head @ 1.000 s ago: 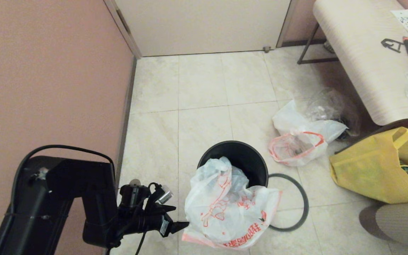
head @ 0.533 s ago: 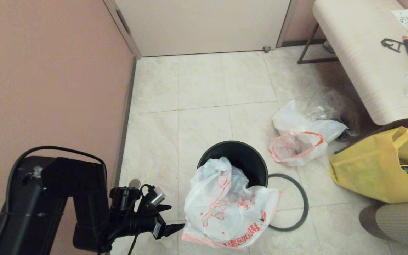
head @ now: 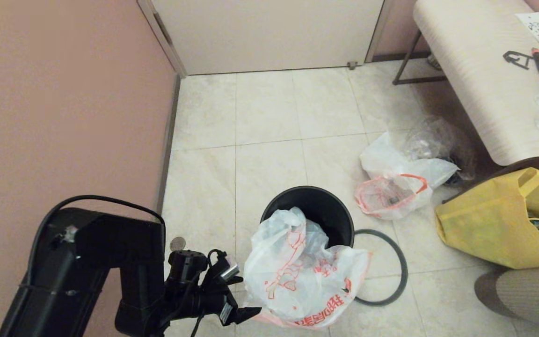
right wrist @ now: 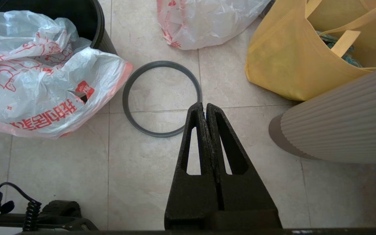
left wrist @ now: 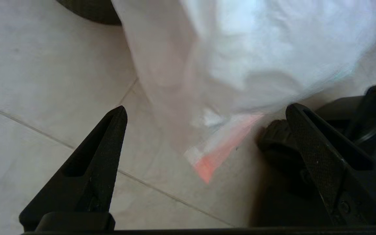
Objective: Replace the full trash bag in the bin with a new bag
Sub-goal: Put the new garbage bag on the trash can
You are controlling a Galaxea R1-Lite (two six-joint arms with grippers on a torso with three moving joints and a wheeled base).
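Left gripper point(left wrist: 204, 111) fingers point(left wrist: 108, 143) spread wide, holding nothing, low over the floor point(head: 269, 117) at the near-left side of the new bag point(head: 297, 276); the bag's pink-orange edge lies between the two fingers in the left wrist view, no contact visible. New bag, white with red cartoon and lettering, is crumpled and draped over the near rim of the bin point(head: 318, 206), part inside, most of it spilling onto the floor in front. Bin is a black round pail, upright on the tiles. Its grey ring point(head: 391, 267) lies flat on the floor just right of the bin, partly under the bag's edge. Full trash bag point(head: 393, 192), white with pink-orange band, lies on the floor right of and beyond the bin, apart from it, with a clear bag point(head: 438, 140) behind it. Yellow tote point(head: 494, 224) sits further right, below the table point(head: 475, 79) edge. Right gripper point(right wrist: 205, 109) fingers pressed together, empty, hanging above the floor near the ring.
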